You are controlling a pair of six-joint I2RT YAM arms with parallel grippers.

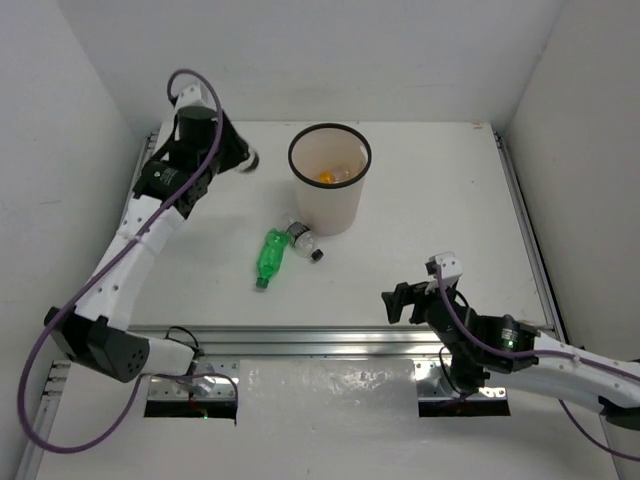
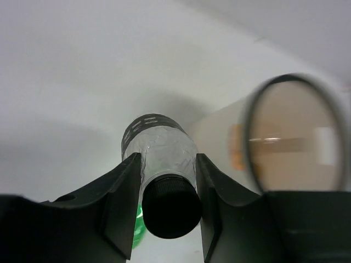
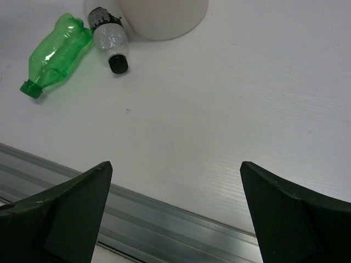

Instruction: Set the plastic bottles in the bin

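Two bottles lie loose on the surface [image 1: 430, 220]; a third is held.

Surface: flat white board, matt, boxed by plain white walls [image 1: 400, 60] along the far edge and both sides. An aluminium rail [image 1: 330, 338] runs along the near edge.

Bin [image 1: 328, 205]: white, round, thin black rim, upright near the middle of the far edge. Something orange-yellow lies on its bottom, too small to name.

Green bottle [image 1: 270, 256]: on its side just nearward of the bin, cap toward the near edge.

Clear bottle [image 1: 303, 238]: black cap, dark label, on its side next to the green one, its base close against the bin's foot.

Left tool [image 2: 167, 164]: closed on a second clear bottle [image 2: 164, 148] with a black cap, clamped at the cap end, up near the far left corner, beside the bin and apart from it.

Right tool [image 3: 175, 167]: jaws wide apart, holding nothing, over the near edge toward the right corner.

Purple cable [image 1: 190, 80]: loops off the left arm.

Writing: white print on both dark labels, too blurred to read.
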